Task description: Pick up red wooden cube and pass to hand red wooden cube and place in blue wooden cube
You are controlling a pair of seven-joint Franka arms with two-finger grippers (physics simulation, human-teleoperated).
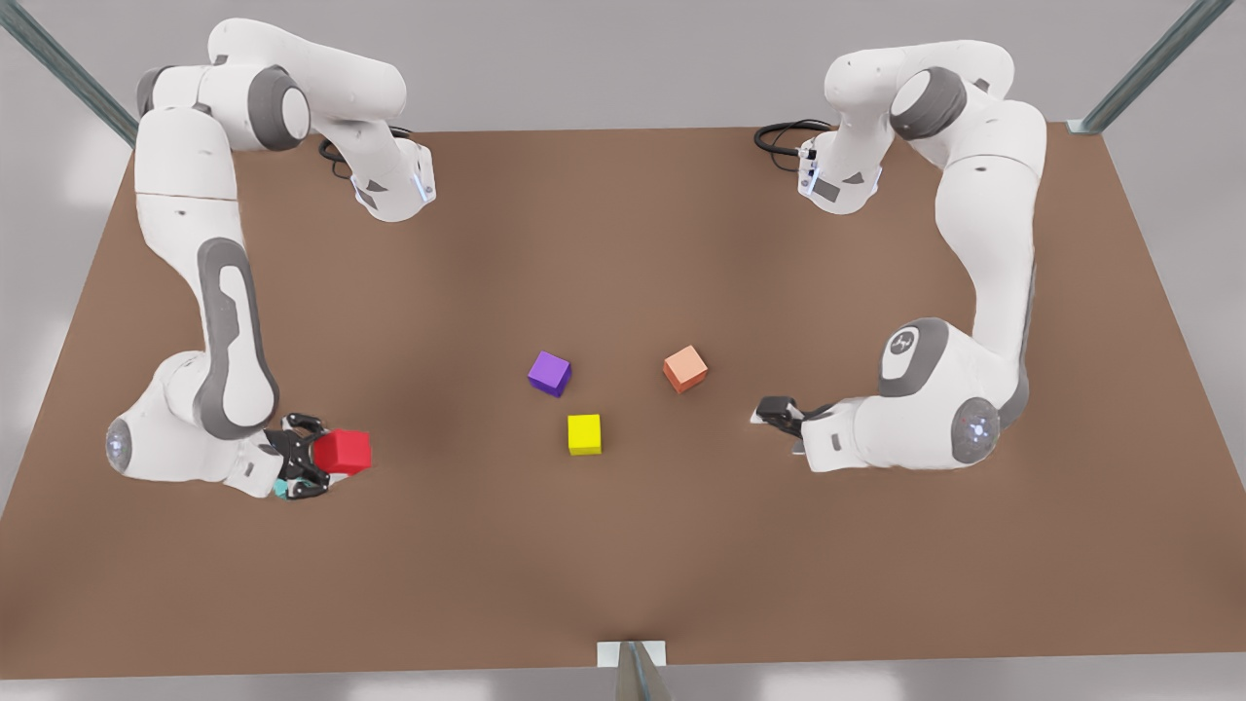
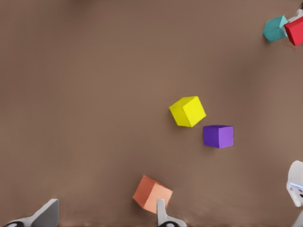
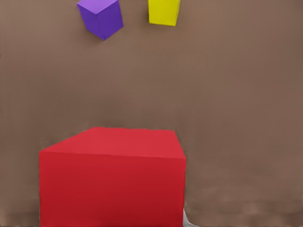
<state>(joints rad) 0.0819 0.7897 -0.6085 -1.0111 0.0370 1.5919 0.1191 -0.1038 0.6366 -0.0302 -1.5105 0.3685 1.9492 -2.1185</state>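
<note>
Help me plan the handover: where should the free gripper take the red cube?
Probably the free half of the red wooden cube, coming from the front view's right: the right gripper clamps its other end, and the open left gripper faces it from that side.

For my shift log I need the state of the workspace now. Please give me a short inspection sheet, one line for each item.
Surface: brown table, bare between the things.
Job's things: red wooden cube in the right gripper; blue wooden cube on the table close beside it, partly hidden under that gripper in the front view.
Clutter: purple cube, yellow cube, salmon-orange cube, all apart near the middle.
Grippers: right gripper shut on the red wooden cube; left gripper open, high above the table, to the front view's right of the salmon-orange cube, waiting.
Cables: black loops at both arm bases, off the cubes.
Surroundings: metal frame bars at the corners.
</note>
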